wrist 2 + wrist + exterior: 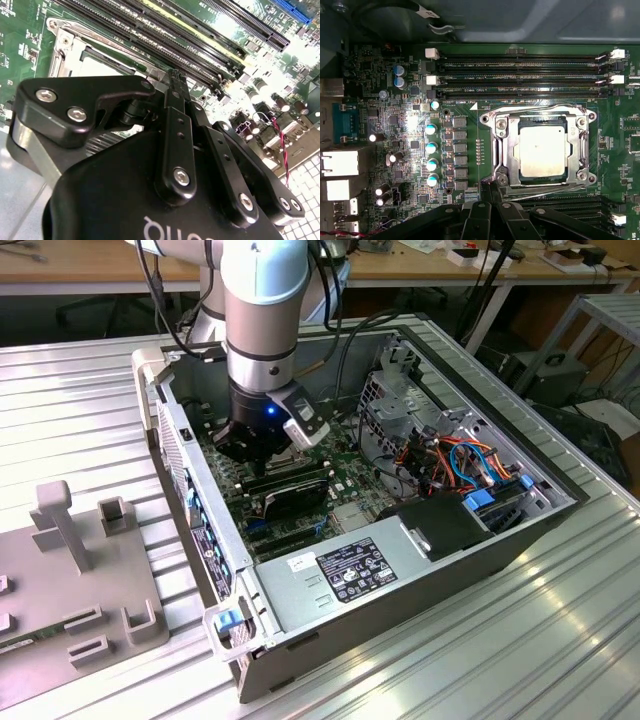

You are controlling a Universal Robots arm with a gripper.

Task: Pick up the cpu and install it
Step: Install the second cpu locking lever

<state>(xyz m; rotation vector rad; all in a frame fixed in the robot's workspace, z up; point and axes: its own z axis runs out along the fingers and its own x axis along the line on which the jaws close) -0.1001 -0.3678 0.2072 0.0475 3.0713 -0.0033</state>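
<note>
- Silvery-tan metal is showing inside the socket frame (543,149) in the first wrist view: the cpu (542,151) is lying flat and square within the frame's opening, so by the look of it the chip is already sitting in its seat on the motherboard (470,125) and is not being carried.
- Black gripper (175,80) fingers are meeting at a narrow tip in the second wrist view, pressed together with nothing between them; they are pointing down at the board just beside the socket's edge.
- Long memory slots (520,67) are running along the far side of the socket in the first wrist view, with more on its near side, next to the gripper's linkage, which is leaving little free room around the frame; that is probably why the fingers are being kept narrow.
- In the exterior view the arm is reaching straight down into the open computer case (520,530), with the gripper (250,445) hanging low over the board toward the exterior view's left half of the case, the wrist upright so the fingers are meeting the socket from above.
</note>
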